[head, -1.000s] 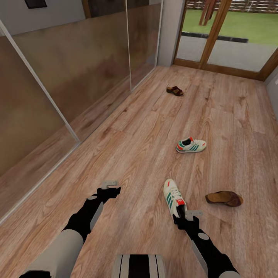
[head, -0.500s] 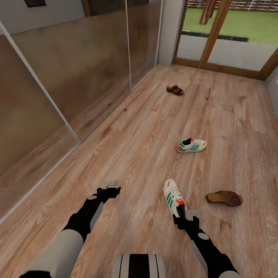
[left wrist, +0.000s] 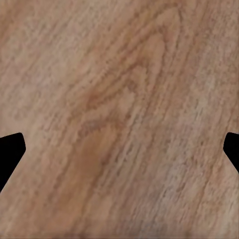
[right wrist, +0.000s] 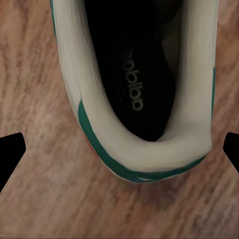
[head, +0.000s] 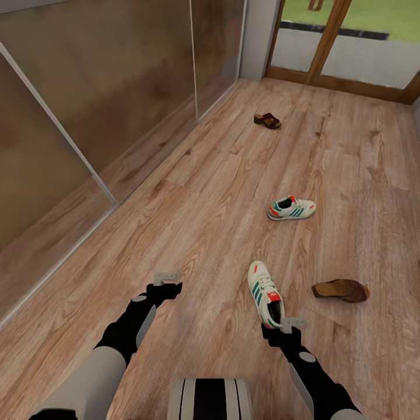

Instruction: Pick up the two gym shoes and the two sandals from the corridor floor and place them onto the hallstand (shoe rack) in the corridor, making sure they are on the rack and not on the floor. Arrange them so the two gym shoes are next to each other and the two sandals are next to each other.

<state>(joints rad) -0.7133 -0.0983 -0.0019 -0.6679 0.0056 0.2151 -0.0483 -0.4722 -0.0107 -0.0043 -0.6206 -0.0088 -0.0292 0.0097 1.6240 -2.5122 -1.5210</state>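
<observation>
The right gripper [head: 284, 324] hangs directly over the heel end of the nearer gym shoe [head: 264, 294], which lies on the wood floor [head: 192, 227] with its long axis running away from the robot, toe pointing forward and a little left. In the right wrist view the shoe's dark opening and cream heel collar [right wrist: 149, 144] sit between the two fingertips, which stand wide apart at the picture's edges and touch nothing; the height above the heel is hard to judge. The fingers flank the heel across its width, so a straight drop looks likely to put them on either side of the collar.

The left gripper [head: 165, 279] is also spread, over bare planks, well apart from any shoe. The second gym shoe [head: 291, 208] lies further ahead, turned crosswise. One sandal [head: 341, 290] lies just to the right of the near shoe, the other sandal [head: 267, 121] far off near the glass door [head: 338, 55]. All four are on the floor, and the right arm is the nearer to each.
</observation>
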